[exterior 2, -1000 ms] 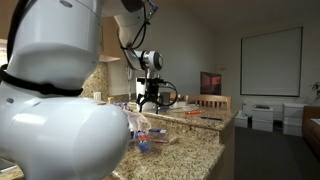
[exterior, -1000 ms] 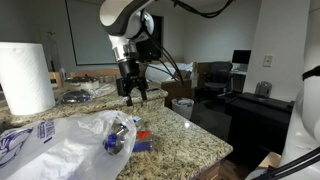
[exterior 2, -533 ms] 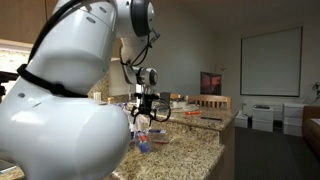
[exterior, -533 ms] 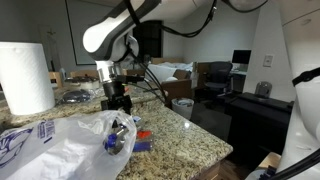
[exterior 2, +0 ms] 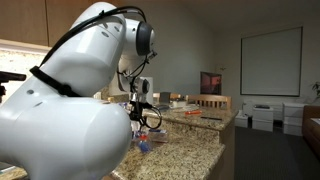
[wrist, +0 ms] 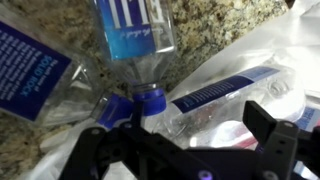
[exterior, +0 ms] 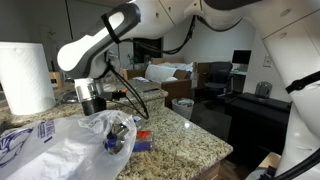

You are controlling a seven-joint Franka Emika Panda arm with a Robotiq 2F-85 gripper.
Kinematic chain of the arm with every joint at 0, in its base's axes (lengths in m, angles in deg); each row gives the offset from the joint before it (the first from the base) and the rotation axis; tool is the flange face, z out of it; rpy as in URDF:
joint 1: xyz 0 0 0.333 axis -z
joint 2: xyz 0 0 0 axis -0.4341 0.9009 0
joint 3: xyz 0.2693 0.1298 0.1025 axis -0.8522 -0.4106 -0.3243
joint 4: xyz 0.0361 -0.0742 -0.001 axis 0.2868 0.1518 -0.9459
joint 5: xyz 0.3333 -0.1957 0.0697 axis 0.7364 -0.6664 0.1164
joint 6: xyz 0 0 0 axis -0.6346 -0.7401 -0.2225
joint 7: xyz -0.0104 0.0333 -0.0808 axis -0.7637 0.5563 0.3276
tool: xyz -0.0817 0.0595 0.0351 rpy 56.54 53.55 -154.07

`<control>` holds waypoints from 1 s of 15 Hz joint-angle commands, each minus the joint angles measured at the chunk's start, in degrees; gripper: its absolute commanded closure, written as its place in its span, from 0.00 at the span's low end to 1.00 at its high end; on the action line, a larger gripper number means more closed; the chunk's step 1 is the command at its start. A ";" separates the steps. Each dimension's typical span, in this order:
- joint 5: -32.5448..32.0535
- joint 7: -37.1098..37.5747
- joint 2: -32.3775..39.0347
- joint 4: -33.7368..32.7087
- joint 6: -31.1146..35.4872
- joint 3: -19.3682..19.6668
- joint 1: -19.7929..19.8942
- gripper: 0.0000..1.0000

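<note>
stage: pre-grasp, nothing picked up yet | gripper [wrist: 175, 130] fingers spread wide, empty, hovering above clear plastic bottle with blue cap [wrist: 132, 40] | bottle untouched on speckled granite counter [wrist: 215, 18] beside crumpled clear plastic bag [wrist: 275, 50]

The clear bottle [wrist: 135, 45] has a blue label and cap; the countertop [wrist: 222, 22] is speckled tan granite.
</note>
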 commanded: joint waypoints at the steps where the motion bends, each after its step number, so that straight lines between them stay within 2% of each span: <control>1: -1.04 -2.68 4.12 -3.88 -3.01 -0.03 0.23 0.00; 5: 0.05 -3.75 3.83 -4.65 -5.40 0.14 1.94 0.00; 8: 0.78 -7.77 4.27 -5.55 -5.94 -1.01 2.69 0.00; 12: 1.39 -12.74 7.16 -8.45 -8.57 -2.66 2.23 0.00; 15: 0.40 -14.89 9.96 -13.11 -11.19 -4.02 0.67 0.00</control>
